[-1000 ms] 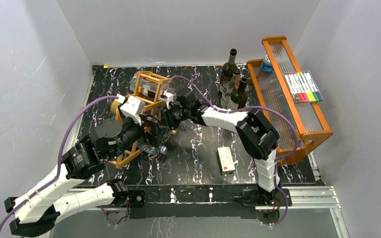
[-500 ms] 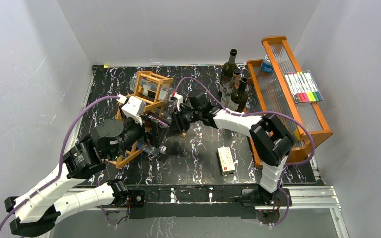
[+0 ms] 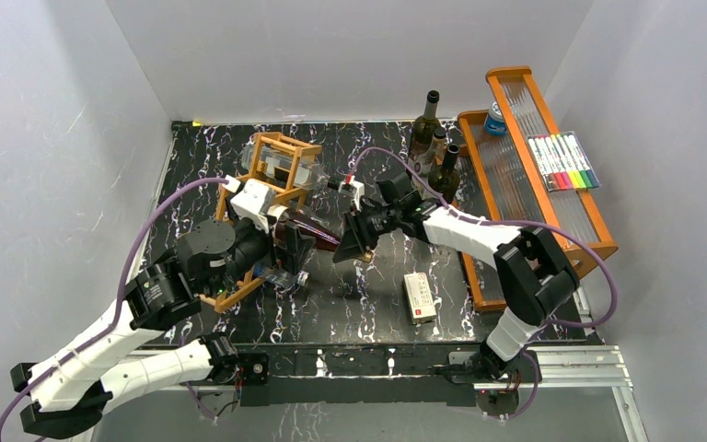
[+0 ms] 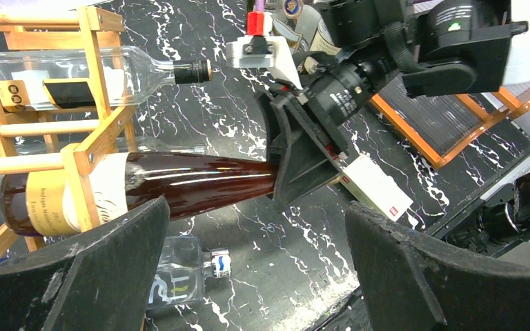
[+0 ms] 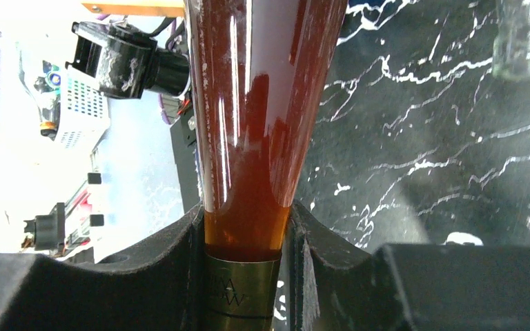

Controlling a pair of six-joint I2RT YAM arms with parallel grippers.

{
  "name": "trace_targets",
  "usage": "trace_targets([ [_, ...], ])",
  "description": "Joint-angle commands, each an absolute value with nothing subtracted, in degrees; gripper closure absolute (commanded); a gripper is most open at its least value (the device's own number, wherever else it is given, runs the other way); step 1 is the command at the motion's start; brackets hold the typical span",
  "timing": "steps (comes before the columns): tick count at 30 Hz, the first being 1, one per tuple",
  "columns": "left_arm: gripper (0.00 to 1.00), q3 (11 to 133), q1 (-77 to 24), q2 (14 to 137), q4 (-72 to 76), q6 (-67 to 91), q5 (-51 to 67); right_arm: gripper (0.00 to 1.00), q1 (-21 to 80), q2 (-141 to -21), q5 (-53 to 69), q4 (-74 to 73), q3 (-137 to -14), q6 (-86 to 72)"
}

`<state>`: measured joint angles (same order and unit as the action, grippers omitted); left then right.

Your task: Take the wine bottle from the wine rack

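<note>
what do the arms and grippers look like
The left arm and right arm: white shell links, chunky black joints, each with a looping purple cable. The left gripper and right gripper have broad matte black wedge fingers. A white mount with a red cap tops the right wrist.

The wine rack [image 3: 276, 147] lies nearer the table's [image 3: 377, 285] left edge; the wine bottle [image 3: 308, 232] juts from it toward the right edge.

The right fingers [image 4: 300, 162] have pulled rightward, sliding the wine bottle [image 4: 179, 183] partway out of the wine rack [image 4: 14, 164].
</note>
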<state>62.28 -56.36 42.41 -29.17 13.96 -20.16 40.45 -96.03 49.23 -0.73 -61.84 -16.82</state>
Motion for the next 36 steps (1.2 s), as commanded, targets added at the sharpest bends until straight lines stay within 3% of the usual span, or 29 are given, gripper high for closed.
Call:
trace_targets([
  [1, 0.02, 62.1, -56.3, 42.7, -27.3, 13.8, -20.0, 1.00, 37.9, -88.0, 55.6, 4.1, -61.4, -14.9],
  [26, 0.02, 62.9, -56.3, 45.5, -25.3, 13.6, -17.6, 1.00, 29.8, -76.3, 65.5, 5.5, -52.9, -25.8],
  [36, 0.02, 70.1, -56.3, 51.6, -30.4, -4.4, -7.4, 1.00, 28.2, -70.0, 65.1, 1.2, -51.4, -27.2],
])
